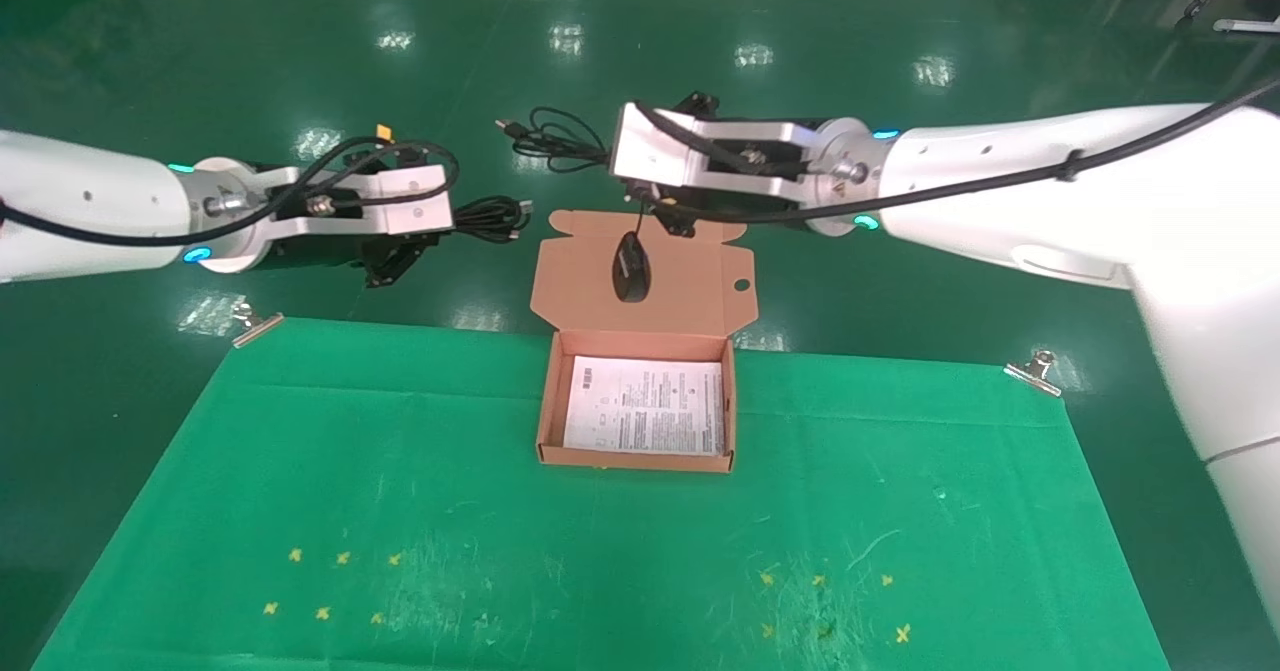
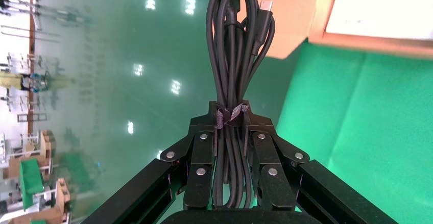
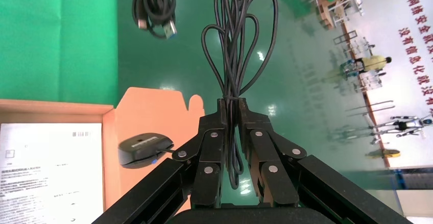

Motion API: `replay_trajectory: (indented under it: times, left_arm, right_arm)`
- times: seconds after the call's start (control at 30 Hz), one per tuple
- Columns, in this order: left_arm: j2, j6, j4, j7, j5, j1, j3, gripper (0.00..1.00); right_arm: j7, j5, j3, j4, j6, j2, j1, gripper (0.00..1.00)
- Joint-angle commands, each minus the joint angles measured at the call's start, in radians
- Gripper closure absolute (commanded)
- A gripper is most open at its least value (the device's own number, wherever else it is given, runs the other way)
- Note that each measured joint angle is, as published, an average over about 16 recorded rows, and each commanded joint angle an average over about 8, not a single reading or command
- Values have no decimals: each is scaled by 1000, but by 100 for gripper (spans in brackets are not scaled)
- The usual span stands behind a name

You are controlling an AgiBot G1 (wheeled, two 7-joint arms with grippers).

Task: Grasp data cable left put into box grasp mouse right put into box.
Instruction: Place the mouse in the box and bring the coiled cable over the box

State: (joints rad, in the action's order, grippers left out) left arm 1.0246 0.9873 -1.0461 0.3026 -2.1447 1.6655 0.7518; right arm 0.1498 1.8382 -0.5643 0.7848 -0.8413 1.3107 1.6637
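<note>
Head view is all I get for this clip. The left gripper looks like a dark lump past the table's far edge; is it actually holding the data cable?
Observer: Yes. In the left wrist view the left gripper is shut on the data cable, clamped at the small tie around the bundle.
Operator: And the right one, has it got the mouse body?
Observer: No. The right gripper pinches the mouse's cord; the mouse hangs below it, over the box's open lid.
Operator: Anything in the box already?
Observer: Only a printed sheet lying on its floor.
</note>
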Motion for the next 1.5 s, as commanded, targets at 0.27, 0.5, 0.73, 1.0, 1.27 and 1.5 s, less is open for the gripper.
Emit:
replay_trajectory:
  times: [0.27, 0.5, 0.73, 1.0, 1.27, 1.5]
  left_arm:
    - [-33, 53, -58, 86, -66, -25, 17, 100]
    - [-62, 103, -114, 145, -110, -47, 31, 100]
    - [-101, 159, -190, 213, -150, -69, 38, 100]
    - [-124, 206, -248, 269, -171, -80, 40, 100]
    - [-126, 213, -263, 283, -179, -84, 40, 100]
    - [-126, 213, -264, 284, -180, -84, 40, 100]
  right_arm:
    - [4, -1, -38, -41, 25, 33, -32, 100]
    - [-4, -27, -89, -47, 42, 43, -58, 100]
    - [-28, -72, -175, -48, 76, 52, -80, 100]
    - [-78, -154, -293, -75, 132, 55, -107, 100]
    - [-106, -212, -385, -163, 183, 50, -109, 100]
    - [-129, -243, -452, -241, 203, 53, -103, 100]
